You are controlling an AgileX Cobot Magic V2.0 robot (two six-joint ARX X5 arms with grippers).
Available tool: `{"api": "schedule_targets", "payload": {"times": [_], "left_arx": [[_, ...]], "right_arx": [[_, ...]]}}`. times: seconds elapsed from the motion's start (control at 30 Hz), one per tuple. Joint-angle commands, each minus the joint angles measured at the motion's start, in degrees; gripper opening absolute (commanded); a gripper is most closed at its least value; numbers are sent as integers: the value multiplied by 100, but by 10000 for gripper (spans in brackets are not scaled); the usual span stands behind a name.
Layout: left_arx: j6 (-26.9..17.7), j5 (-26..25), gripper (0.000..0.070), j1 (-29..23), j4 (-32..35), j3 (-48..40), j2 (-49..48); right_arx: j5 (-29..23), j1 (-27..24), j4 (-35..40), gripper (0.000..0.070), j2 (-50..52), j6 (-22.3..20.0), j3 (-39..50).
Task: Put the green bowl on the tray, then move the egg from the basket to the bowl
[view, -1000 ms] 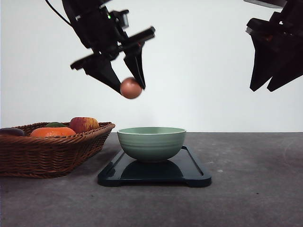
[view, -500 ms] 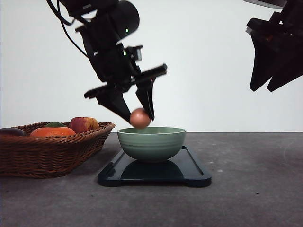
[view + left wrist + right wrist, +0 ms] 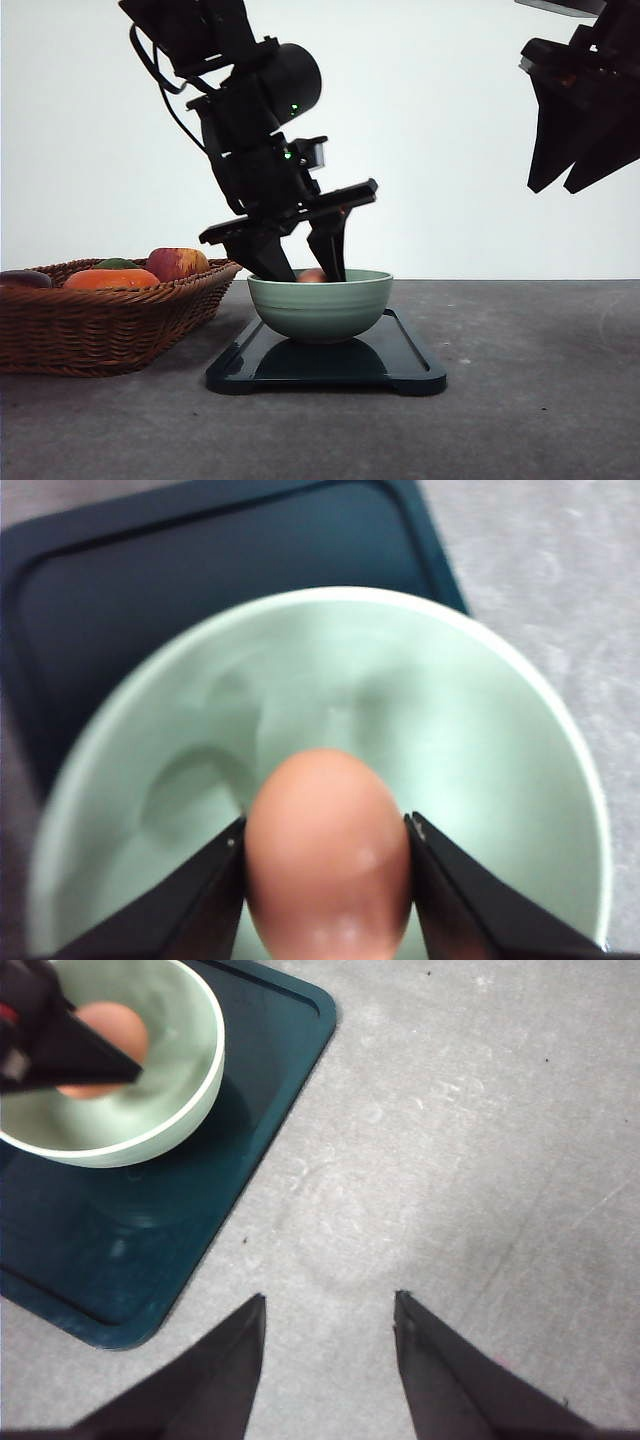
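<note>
- Left gripper (image 3: 312, 272) is clamped on the egg (image 3: 328, 852), fingertips dipped inside the green bowl (image 3: 320, 305).
- Its arm leans steeply down over the bowl from above the basket (image 3: 110, 320) side.
- Bowl sits on the tray (image 3: 410, 365), basket just beside.
- Right gripper (image 3: 328, 1360) hangs high off the bowl's far side, fingers spread, holding nothing.

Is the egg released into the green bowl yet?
No. The egg sits inside the green bowl but the left hand grips it.
</note>
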State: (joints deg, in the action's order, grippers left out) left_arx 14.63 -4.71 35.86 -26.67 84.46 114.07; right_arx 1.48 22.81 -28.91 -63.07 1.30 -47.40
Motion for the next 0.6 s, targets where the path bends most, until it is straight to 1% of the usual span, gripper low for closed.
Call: {"api": "schedule_targets", "payload": {"times": [0.0, 0.17, 0.43, 0.47, 0.57], "left_arx": [[-67, -17, 269, 68, 57, 200, 214], [-150, 121, 269, 117, 111, 249, 226], [-217, 135, 284, 119, 99, 322, 226], [-218, 136, 291, 117, 96, 322, 226], [-229, 135, 360, 117, 100, 322, 226]], "right_arx": [[-2, 26, 55, 252, -55, -28, -31], [-2, 26, 48, 252, -55, -26, -31], [-1, 26, 48, 252, -55, -26, -31], [-2, 26, 47, 252, -55, -26, -31], [0, 26, 28, 252, -55, -26, -31]]}}
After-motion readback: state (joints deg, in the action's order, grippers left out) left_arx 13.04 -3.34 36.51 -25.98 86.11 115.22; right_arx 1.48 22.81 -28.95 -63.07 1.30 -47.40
